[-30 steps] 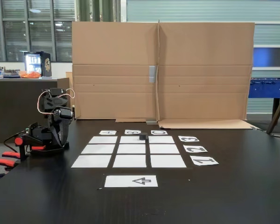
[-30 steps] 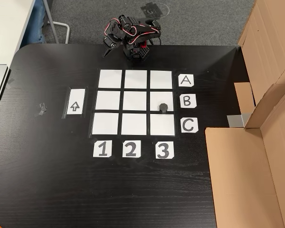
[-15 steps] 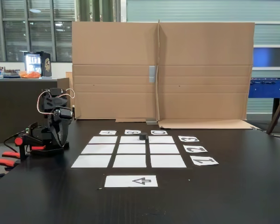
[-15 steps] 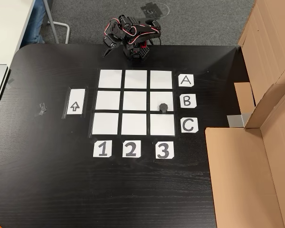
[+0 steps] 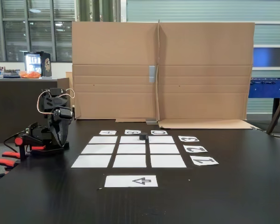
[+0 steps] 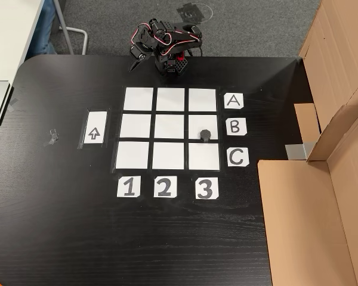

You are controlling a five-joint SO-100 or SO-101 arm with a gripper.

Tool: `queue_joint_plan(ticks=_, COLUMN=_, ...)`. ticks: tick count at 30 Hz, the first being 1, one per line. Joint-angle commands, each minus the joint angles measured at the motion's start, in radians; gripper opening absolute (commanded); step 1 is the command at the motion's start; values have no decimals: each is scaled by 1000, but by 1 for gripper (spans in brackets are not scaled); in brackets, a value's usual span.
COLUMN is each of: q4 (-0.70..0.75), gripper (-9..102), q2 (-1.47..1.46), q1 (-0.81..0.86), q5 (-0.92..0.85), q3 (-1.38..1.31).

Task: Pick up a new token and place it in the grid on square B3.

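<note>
Small matte black puck token [image 6: 206, 134] sits on the white paper square B3 [image 6: 203, 121], near its lower edge, well apart from the folded arm's end effector [image 6: 135, 63], whose jaws are closed. Risk: any re-grab nudges it into the dark gap toward row C.

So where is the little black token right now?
In the fixed view from above, the token sits on the lower edge of square B3, the right-hand square of the middle row, beside the B label.
</note>
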Motion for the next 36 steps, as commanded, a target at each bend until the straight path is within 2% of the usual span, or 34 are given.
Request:
queue_joint_plan(ticks=1, q4=5, gripper=-1, q2=3, q1=2, q5=9, q3=2)
queue_joint_plan(ticks=36, q4=6, gripper=-1, q2=3, q1=2, q5=-5, q3=3)
